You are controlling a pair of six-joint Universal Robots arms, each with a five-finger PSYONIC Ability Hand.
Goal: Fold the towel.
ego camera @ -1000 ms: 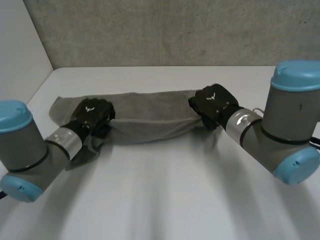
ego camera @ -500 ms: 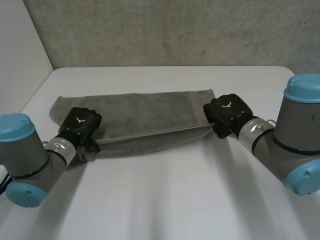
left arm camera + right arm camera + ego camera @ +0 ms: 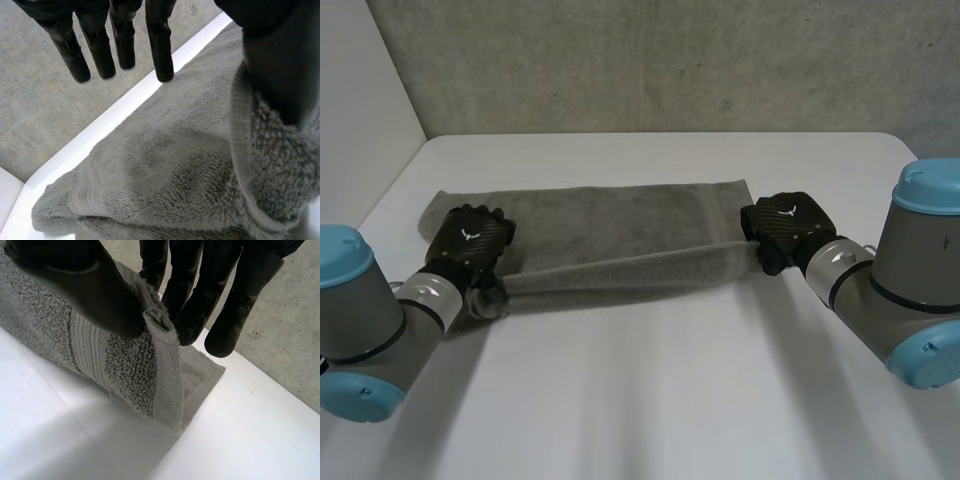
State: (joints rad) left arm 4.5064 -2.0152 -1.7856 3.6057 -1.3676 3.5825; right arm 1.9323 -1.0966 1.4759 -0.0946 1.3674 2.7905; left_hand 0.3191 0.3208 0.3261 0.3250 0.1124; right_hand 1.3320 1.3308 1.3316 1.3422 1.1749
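Towel (image 3: 620, 228) taut, right hand (image 3: 786, 224) pinching end

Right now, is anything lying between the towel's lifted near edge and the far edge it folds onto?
Nothing visible. The towel is bare from its lifted near edge to its far edge on the table.

Head view: high at 6 o'clock, facing down across the surface (image 3: 650, 400) toward the wall (image 3: 670, 60) at 12. Wrist views: very close, sighting along the left hand (image 3: 122, 35) and right hand (image 3: 200, 290). Shared by all: the towel (image 3: 620, 230), ends at 9 and 3 o'clock.
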